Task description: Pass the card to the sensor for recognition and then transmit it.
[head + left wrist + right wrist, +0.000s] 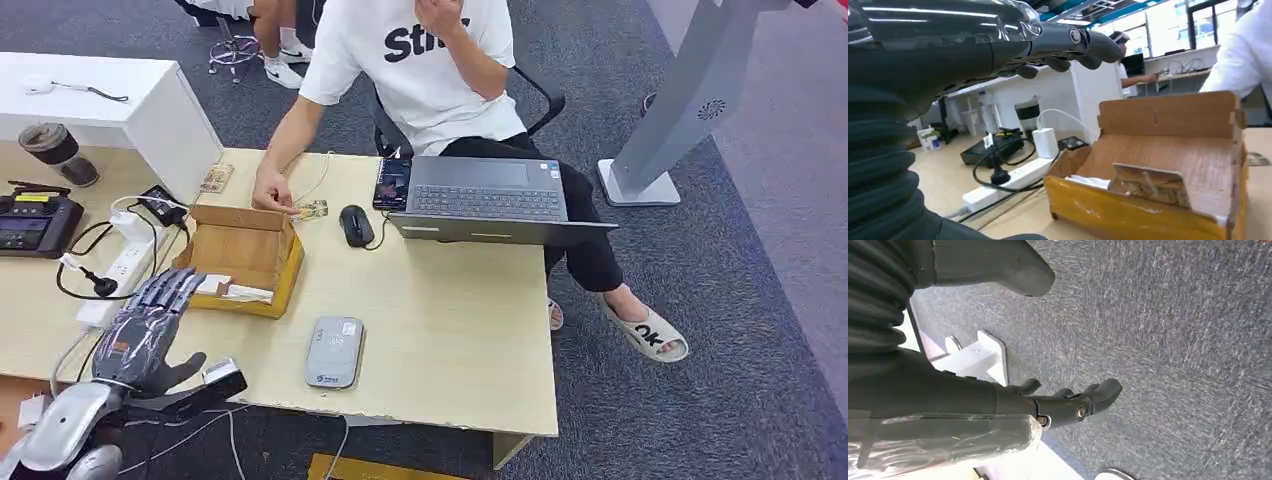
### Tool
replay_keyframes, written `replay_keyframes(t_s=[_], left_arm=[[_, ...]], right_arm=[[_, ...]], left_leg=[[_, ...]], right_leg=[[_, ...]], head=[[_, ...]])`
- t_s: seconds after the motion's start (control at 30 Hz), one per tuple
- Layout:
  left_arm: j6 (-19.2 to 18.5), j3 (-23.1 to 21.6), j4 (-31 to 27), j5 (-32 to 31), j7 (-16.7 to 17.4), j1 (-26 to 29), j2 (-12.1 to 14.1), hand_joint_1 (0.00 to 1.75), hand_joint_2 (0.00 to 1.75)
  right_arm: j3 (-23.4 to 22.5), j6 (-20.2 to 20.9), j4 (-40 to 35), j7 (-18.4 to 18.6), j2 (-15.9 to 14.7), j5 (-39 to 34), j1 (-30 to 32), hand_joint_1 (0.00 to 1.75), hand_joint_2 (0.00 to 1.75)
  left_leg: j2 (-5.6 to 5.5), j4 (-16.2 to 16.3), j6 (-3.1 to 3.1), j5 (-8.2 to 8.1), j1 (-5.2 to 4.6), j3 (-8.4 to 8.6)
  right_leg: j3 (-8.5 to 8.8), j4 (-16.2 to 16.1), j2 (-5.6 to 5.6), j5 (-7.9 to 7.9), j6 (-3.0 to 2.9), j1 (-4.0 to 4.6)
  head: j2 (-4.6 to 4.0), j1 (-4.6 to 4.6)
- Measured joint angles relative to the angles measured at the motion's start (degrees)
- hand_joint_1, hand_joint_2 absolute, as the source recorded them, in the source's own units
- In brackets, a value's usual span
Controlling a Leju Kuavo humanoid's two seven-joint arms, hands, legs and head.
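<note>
At the bottom left of the head view, the robot's left hand (150,325) floats above the table (450,330) with its fingers (172,288) stretched out and apart, holding nothing. The fingertips reach to the near edge of an open box (245,260). In the left wrist view a card (1150,185) stands inside the box (1128,215), leaning against its near wall. Near the bottom middle lies a flat grey sensor (334,351), just right of the box. In the right wrist view the right hand (1058,402) hangs over grey carpet (1173,340), fingers loosely bent, empty. Farther back, a person's hand (270,192) rests on the table behind the box, touching another card (311,210). A black mouse (356,225) and a laptop (490,200) sit beyond, toward the upper middle.
</note>
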Motion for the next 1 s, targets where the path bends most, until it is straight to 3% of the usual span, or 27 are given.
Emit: replay_keyframes(t_s=[0.2,0.67,1.0], left_arm=[[1.7,0.9,4.0,-0.5,-1.0,0.0,-1.1,0.00,1.75],[2.1,1.2,7.3,-0.9,-1.8,-0.4,-1.9,0.00,1.75],[3.9,2.2,15.6,-2.9,-5.1,-7.9,-1.9,0.00,1.75]], right_arm=[[0.2,0.1,0.0,0.6,0.0,0.9,0.0,0.00,1.75],[0.3,0.2,0.0,0.6,0.0,1.4,0.0,0.00,1.75],[1.0,0.9,0.0,0.0,-0.2,3.4,-0.3,0.00,1.75]], left_leg=[[0.00,0.0,0.00,0.00,0.00,-0.01],[0.00,0.0,0.00,0.00,0.00,0.00],[-0.04,0.0,-0.03,0.05,0.01,0.01]], right_leg=[[0.00,0.0,0.00,0.00,0.00,0.00],[-0.01,0.0,-0.01,0.00,0.00,0.00],[0.01,0.0,-0.05,0.01,0.00,0.00]], head=[[0.00,0.00],[0.00,0.00],[0.00,0.02]])
